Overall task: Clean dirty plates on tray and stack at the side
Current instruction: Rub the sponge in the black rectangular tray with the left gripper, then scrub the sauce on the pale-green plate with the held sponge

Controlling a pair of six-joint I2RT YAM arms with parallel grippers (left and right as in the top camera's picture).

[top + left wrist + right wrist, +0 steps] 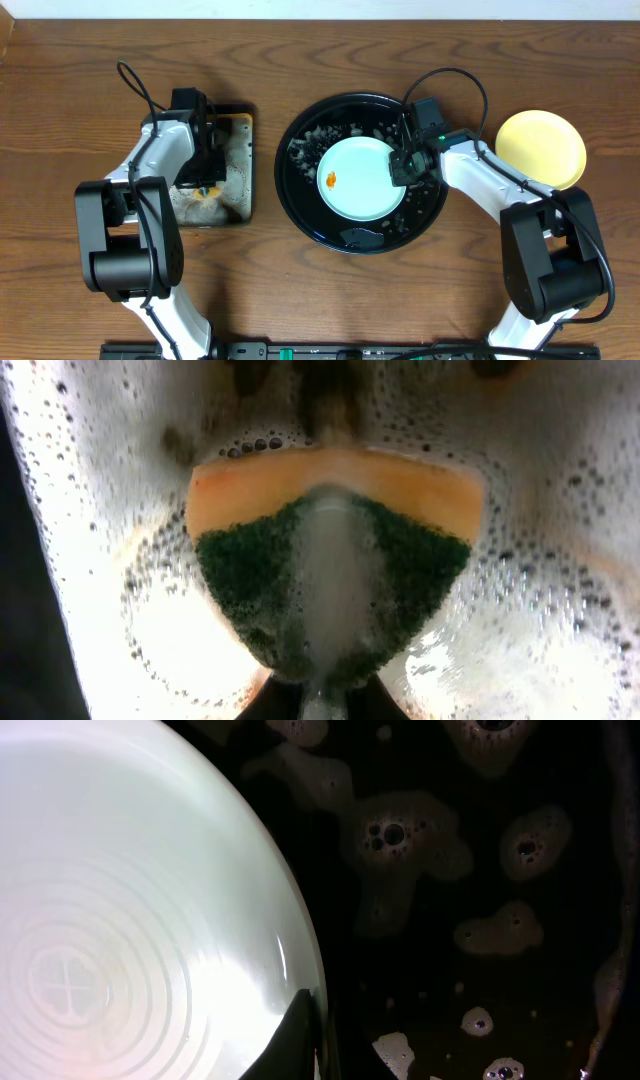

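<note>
A pale blue-green plate [362, 178] with a small orange smear [331, 180] lies in the round black tray [300, 190]. A pale yellow plate [541, 148] lies on the table at the right. No second blue-green plate shows. My right gripper [404, 168] is shut on the blue-green plate's right rim; in the right wrist view its fingers [315, 1015] pinch the rim of the plate [130, 920]. My left gripper [207, 165] is down in the foamy rectangular tray, shut on the green-and-orange sponge [330, 550].
The rectangular black tray [243, 165] at the left is full of white foam [90, 560]. Foam patches [400, 840] and water lie on the round tray's floor [520, 970] around the plate. Bare wooden table [300, 300] surrounds both trays.
</note>
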